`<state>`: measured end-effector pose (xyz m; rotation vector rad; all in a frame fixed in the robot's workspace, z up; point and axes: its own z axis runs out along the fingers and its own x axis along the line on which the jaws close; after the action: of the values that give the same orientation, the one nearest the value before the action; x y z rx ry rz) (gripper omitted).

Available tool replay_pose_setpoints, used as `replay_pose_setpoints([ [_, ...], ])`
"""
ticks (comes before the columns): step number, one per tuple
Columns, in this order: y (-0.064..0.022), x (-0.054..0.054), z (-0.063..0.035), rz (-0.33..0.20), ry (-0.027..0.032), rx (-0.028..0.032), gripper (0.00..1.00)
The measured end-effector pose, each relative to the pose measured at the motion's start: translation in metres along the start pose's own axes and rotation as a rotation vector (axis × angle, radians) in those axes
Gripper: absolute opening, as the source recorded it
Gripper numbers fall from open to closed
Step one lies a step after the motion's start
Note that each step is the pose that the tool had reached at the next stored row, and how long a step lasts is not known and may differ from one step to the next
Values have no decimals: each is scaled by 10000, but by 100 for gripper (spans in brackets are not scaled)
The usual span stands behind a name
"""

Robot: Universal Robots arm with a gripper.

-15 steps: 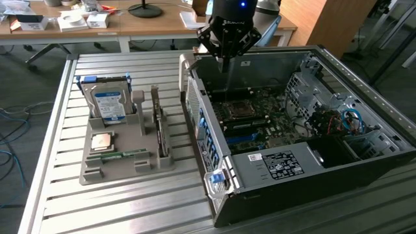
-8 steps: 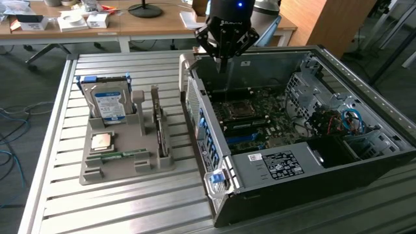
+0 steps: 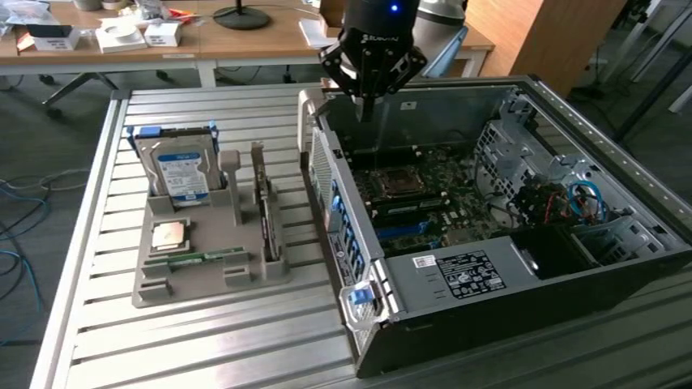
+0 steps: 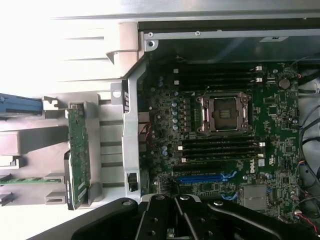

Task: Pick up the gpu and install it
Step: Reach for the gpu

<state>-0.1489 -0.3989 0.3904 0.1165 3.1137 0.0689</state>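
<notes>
Gripper [image 3: 365,107] hovered over open computer case, jaws fully closed, nothing held. Gpu [image 3: 265,220] stood on edge in grey holder [image 3: 162,288] just beside case, untouched. Judged light, stiff, fragile; best pinched at bare top edge, clear of components.

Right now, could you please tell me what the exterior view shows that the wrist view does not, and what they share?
Exterior view's extras: the desk behind, the labelled power supply and the blue cables. Wrist view's extras: the gpu's green face from above and the coin cell. Shared: the gpu standing in the tray, the empty processor socket, the blue slot and the shut fingers above the case, holding nothing.
</notes>
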Motion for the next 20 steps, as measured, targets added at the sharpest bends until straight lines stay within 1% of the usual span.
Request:
replay_pose_setpoints([
  [10, -8, 103, 0, 1, 0, 1, 11],
  [20, -20, 263, -3, 0, 0, 0, 11],
])
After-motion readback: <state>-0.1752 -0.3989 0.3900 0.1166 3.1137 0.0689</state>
